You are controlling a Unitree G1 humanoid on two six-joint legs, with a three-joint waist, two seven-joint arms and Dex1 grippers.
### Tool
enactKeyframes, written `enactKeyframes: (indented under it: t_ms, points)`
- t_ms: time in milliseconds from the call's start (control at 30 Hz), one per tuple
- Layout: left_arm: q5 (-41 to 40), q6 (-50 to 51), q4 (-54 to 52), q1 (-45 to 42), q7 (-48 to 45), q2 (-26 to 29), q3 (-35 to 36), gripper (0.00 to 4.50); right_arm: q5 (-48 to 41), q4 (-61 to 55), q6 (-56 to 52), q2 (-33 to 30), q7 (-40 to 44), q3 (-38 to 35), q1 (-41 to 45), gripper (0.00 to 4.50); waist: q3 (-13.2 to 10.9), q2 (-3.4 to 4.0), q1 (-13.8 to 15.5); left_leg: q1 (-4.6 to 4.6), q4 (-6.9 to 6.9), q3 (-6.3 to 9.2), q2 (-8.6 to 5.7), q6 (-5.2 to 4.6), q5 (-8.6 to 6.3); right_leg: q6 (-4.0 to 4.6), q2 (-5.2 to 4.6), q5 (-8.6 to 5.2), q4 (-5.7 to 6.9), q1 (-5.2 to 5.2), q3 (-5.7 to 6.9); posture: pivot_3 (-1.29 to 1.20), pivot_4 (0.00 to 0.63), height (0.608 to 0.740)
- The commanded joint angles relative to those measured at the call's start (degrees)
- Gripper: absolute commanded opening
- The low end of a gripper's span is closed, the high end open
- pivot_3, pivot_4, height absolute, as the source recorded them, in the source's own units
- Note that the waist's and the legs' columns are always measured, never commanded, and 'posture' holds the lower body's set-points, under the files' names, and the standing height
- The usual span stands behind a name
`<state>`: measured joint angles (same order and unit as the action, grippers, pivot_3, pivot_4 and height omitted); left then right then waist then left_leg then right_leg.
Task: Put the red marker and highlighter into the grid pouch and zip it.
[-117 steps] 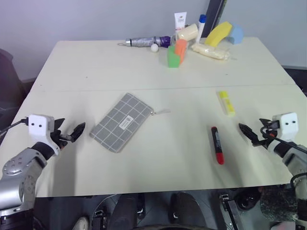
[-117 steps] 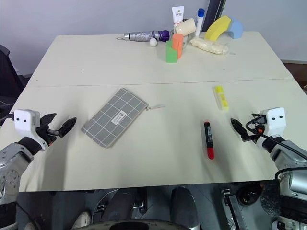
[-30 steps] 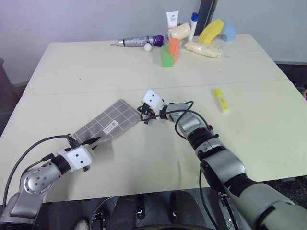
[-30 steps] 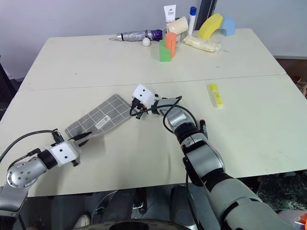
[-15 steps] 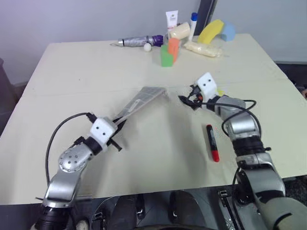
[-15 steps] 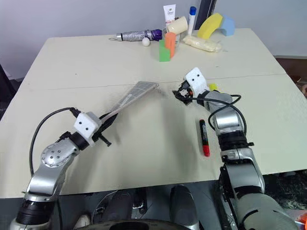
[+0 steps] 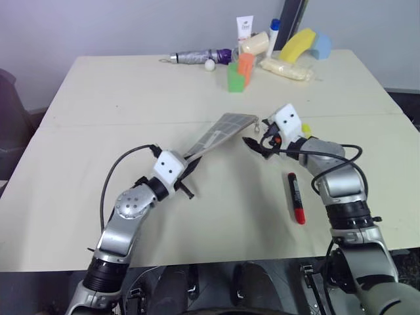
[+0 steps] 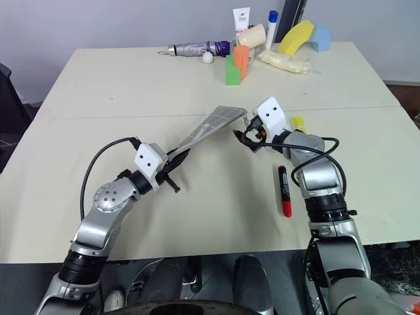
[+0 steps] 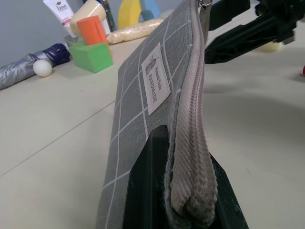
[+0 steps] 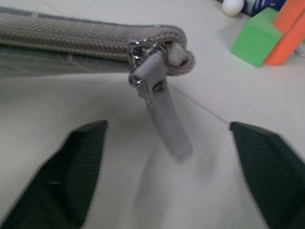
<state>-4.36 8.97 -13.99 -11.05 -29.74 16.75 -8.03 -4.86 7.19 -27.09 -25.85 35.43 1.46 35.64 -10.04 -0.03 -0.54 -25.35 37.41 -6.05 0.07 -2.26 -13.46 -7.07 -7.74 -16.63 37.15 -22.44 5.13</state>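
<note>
The grid pouch (image 7: 220, 134) is up off the desk (image 7: 131, 98), near the middle. It stands on its long edge with the zipper side on top. Its long side runs from the near left up to the far right, and the far end sits higher than the near end. The zipper looks closed along the part that shows. The zipper tab (image 10: 162, 117) hangs down loose from the far end of the pouch.

The left gripper (image 7: 186, 172) is closed tight on the near end of the pouch, with one finger on each flat side. It points toward the far right.

The right gripper (image 10: 174, 179) is open wide. It sits just beside the far end of the pouch and points left at it. In the right wrist view the zipper tab hangs between the two fingers (image 10: 83, 162) but does not touch them. This gripper holds nothing.

The red marker (image 7: 296, 197) lies flat on the desk to the near right, just left of the right arm. Its long side runs from near to far, with the black end far and the red end near.

The highlighter (image 8: 298, 123) lies on the desk just behind the right gripper. A bit of its yellow shows, so I cannot tell which way it points.

A green block (image 7: 235, 78) and an orange block (image 7: 246, 63) stand at the far side of the desk.
</note>
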Motion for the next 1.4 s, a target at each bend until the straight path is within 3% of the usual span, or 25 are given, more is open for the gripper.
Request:
enactKeyframes:
  t_ms: [33, 167, 1067, 1200, 1400]
  points:
    - [0.01, -1.22, -1.26, -0.05, 0.31, -0.23, -0.46, 0.0, -0.86, -0.93, 0.25, -0.1, -0.7, -1.29, 1.46, 2.1, 0.0, 0.0, -0.08, 0.0, -0.01, 0.0, 0.0, 0.0, 0.0, 0.0, 0.0, 0.0, 0.0, -0.01, 0.0, 0.0, 0.15, 0.74]
    - [0.43, -1.11, -1.04, -0.01, 1.22, -0.55, -0.36, 0.0, -0.44, -1.43, -0.34, -0.69, -0.06, 0.05, 1.29, 0.05, 0.0, 0.0, -0.08, 0.0, -0.01, 0.0, 0.01, 0.0, 0.0, 0.0, 0.01, 0.0, 0.0, -0.01, 0.0, 0.0, 0.15, 0.74]
    - [6.64, -2.79, 4.44, -4.22, 0.33, -2.47, -8.69, 0.0, 9.35, -27.35, -4.43, -8.22, 14.32, 23.93, -4.73, 0.05, 0.0, -0.02, 0.02, 0.0, 0.05, 0.05, 0.0, -0.05, -0.03, 0.0, 0.01, 0.0, -0.01, 0.01, 0.02, 0.0, 0.15, 0.74]
    - [5.48, -2.17, 3.54, -3.77, -1.13, -1.75, -8.06, 0.0, 9.95, -27.6, -5.7, -8.64, 14.02, 23.6, -5.31, 0.05, 0.0, -0.03, 0.04, 0.0, 0.07, 0.08, 0.01, -0.05, -0.03, 0.0, 0.0, 0.0, -0.01, 0.03, 0.03, 0.0, 0.15, 0.74]
    - [1.19, 0.27, -0.4, 0.13, -5.92, 3.62, -4.89, 0.0, 12.41, -23.32, -6.33, -12.48, 12.29, 19.81, -5.42, 0.05, 0.0, -0.03, -0.1, 0.0, 0.08, 0.08, 0.03, -0.04, -0.03, 0.01, -0.01, 0.0, -0.01, 0.01, 0.03, 0.0, 0.15, 0.74]
